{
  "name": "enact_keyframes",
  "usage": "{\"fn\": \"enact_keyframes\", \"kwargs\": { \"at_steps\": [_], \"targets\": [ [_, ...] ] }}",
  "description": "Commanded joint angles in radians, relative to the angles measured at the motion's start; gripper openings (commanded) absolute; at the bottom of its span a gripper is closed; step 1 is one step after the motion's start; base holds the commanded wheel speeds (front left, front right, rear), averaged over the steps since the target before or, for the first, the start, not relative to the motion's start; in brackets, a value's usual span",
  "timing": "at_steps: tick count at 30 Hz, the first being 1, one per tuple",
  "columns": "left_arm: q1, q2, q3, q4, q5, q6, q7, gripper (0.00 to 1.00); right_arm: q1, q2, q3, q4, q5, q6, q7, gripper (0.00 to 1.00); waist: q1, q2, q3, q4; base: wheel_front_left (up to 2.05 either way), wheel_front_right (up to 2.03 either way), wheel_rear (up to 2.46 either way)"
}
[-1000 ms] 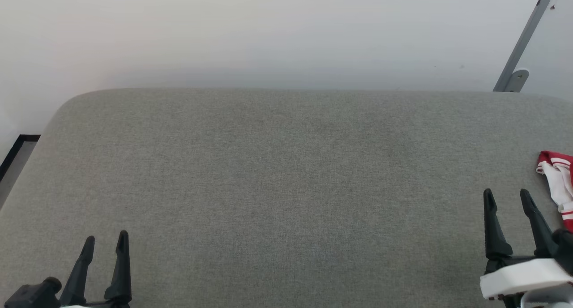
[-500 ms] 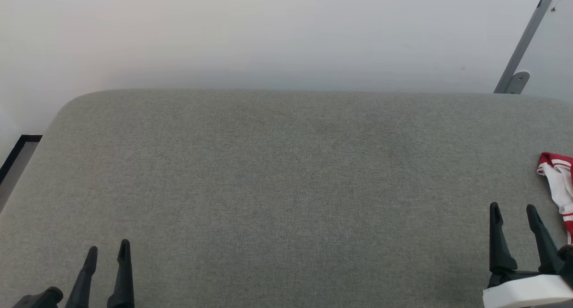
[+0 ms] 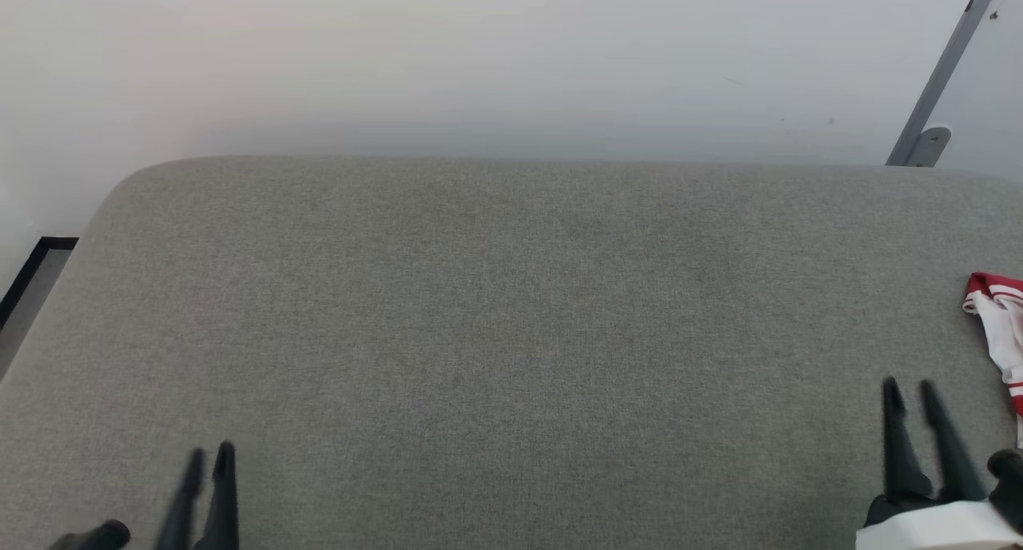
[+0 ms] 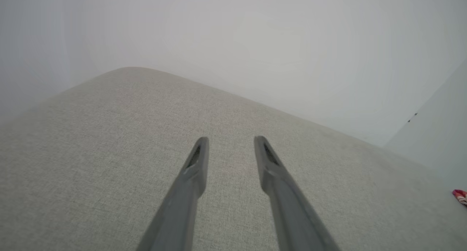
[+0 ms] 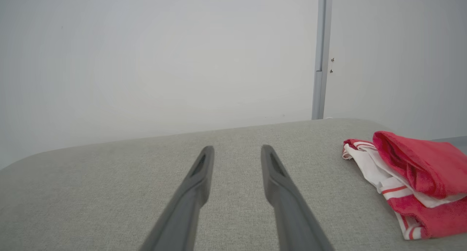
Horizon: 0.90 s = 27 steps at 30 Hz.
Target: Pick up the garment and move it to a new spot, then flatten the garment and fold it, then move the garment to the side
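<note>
Pointing across the cushion (image 3: 511,294), the left gripper (image 3: 211,452) and right gripper (image 3: 909,385) are gaping, gripping nothing. The shirt (image 5: 419,170) is lying bunched near the right gripper's right side.

No readable text, label, brand or number anywhere. The garment (image 5: 419,163) shows red-and-white stripes only, no print. Grey pad (image 3: 511,334) and wall (image 3: 479,54) are plain.

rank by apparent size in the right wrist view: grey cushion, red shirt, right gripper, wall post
largest first:
grey fabric cushion surface
crumpled red-and-white soft garment and dark two-fingered right gripper: about alike; gripper is nearer the camera, so unranked
thin grey metal wall post
</note>
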<state>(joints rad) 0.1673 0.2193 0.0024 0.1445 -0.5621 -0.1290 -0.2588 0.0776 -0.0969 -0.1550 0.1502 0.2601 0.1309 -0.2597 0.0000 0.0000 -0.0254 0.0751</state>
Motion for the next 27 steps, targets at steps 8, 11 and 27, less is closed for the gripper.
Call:
{"fn": "enact_keyframes", "kwargs": {
  "at_steps": [8,11,27],
  "targets": [
    [-0.027,-0.017,0.009,0.012,-0.105,0.000,0.035,0.00,-0.023,0.005,-0.002,0.017,0.132,0.000,0.042,0.00,0.0000,0.0000,0.002,-0.004,0.00,0.00,0.00],
    [-0.039,-0.023,0.013,0.016,-0.147,0.000,0.050,0.00,-0.030,0.007,0.001,0.018,0.185,0.000,0.055,0.00,0.0000,0.0000,0.002,-0.006,0.00,0.00,0.00],
    [-0.089,-0.050,0.032,0.033,-0.333,-0.001,0.114,0.00,-0.062,0.015,0.012,0.030,0.425,0.000,0.118,0.00,0.0000,0.0000,0.006,-0.015,0.00,0.00,0.00]
  ]
}}
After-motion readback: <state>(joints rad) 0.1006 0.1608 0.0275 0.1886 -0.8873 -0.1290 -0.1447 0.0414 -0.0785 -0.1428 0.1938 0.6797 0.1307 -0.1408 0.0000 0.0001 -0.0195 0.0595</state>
